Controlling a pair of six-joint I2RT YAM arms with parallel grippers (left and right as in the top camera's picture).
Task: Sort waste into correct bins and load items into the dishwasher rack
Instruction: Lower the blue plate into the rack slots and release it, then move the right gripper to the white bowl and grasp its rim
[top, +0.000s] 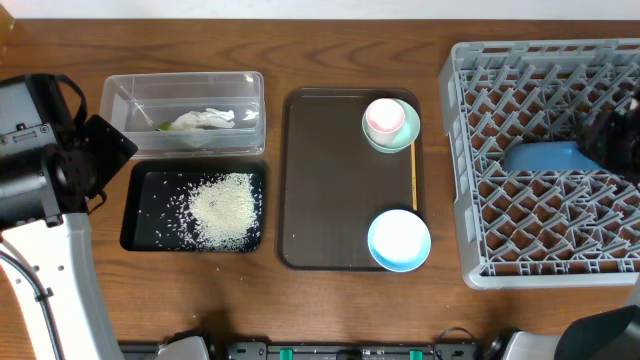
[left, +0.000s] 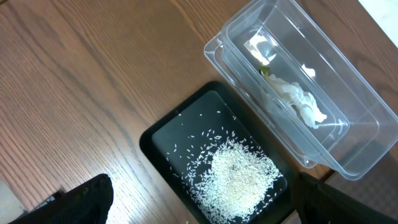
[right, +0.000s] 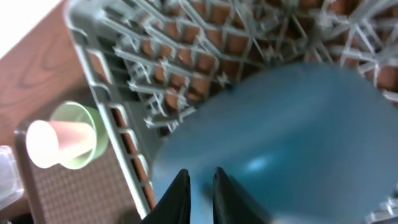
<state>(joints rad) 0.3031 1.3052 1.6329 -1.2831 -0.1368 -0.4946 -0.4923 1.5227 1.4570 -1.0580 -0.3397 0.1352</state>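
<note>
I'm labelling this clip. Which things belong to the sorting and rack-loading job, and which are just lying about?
Job: rice, tissue, clear tub, black tray, dark blue bowl, light blue bowl, green bowl, pink cup, rack.
Lying about: brown tray, yellow stick.

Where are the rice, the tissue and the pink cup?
rice (top: 225, 208), overhead view, middle of the heap.
tissue (top: 205, 120), overhead view, its crumpled middle.
pink cup (top: 384, 117), overhead view, its top.

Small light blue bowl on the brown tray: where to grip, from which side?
Pinch the rim of the small light blue bowl from above, one finger inside, one outside: it sits upright, mouth up, and looks too wide to span.
</note>
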